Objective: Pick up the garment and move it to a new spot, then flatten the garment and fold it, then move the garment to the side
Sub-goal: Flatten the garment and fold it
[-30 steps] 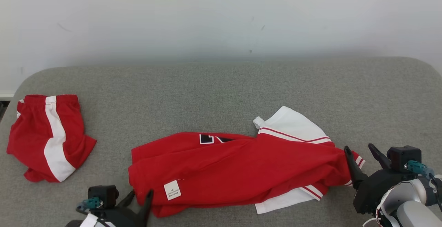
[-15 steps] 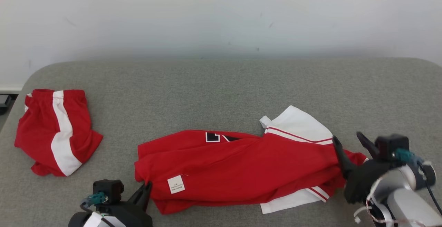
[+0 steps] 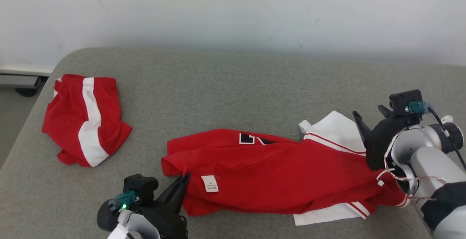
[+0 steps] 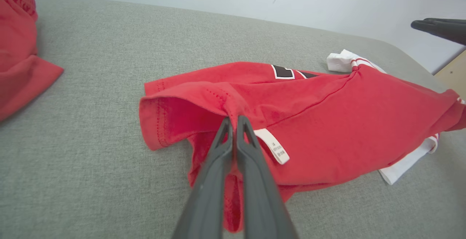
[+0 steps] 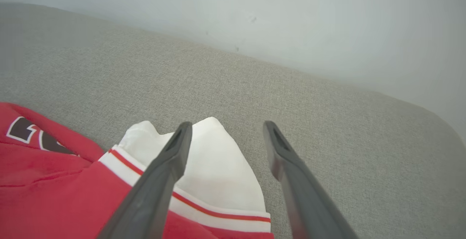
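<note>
The garment (image 3: 276,173) is a red shirt with white sleeves, lying crumpled across the grey padded surface (image 3: 233,86). My left gripper (image 3: 185,176) is at the shirt's left end. In the left wrist view its jaws (image 4: 233,119) are shut on a raised fold of the red hem (image 4: 225,102), beside the white label (image 4: 273,146). My right gripper (image 3: 368,111) hangs open over the white sleeve (image 3: 335,128) at the shirt's right end. In the right wrist view that gripper (image 5: 227,124) has nothing between its fingers, with the sleeve (image 5: 214,170) below them.
A second red piece with a white stripe (image 3: 85,119) lies bunched at the far left, near the surface's rounded edge. A pale wall (image 3: 233,10) runs behind. Bare grey padding lies between the two garments and behind the shirt.
The head camera has turned, shifting the whole picture right. My left gripper has shut on the shirt's hem and lifted it slightly. My right gripper, still open, rose from the shirt's right tip toward the white sleeve.
</note>
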Available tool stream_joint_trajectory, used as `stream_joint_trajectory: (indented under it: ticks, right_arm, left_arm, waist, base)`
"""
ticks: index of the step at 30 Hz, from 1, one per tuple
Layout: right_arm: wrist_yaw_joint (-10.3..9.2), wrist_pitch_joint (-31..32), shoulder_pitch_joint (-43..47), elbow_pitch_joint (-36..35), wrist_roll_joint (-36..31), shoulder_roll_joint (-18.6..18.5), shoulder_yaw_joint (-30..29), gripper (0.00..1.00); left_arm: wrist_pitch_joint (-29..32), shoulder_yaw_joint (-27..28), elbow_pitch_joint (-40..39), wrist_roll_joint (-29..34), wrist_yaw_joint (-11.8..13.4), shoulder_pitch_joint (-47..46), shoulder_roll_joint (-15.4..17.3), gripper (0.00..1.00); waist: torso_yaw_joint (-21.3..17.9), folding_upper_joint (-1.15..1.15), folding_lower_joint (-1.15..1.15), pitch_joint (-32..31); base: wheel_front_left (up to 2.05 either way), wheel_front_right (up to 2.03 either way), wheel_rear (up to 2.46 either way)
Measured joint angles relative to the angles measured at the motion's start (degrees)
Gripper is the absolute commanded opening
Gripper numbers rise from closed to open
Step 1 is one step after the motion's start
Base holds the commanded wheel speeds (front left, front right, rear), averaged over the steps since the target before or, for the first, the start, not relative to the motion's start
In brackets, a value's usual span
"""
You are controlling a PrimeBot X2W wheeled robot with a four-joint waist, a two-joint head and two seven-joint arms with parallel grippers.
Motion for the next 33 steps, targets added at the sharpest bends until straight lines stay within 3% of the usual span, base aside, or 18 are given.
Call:
stream_joint_trajectory:
  ticks: [18, 33]
  right_arm:
    - [1.75, 6.9, -10.2, 17.9, -2.9, 0.1, 2.9, 1.0]
    - [2.14, 7.3, -12.9, 24.2, -4.1, 0.2, 4.1, 1.0]
  left_arm:
    - [0.0, -1.3, -4.7, 1.8, 0.0, -2.3, -1.1, 0.0]
    - [0.1, -1.3, -6.5, 1.7, 0.0, -2.2, -0.8, 0.0]
  waist:
    - [7.9, 0.0, 0.0, 5.0]
    - [8.3, 0.0, 0.0, 6.5]
  base:
    - [0.0, 0.0, 0.0]
    - [0.0, 0.0, 0.0]
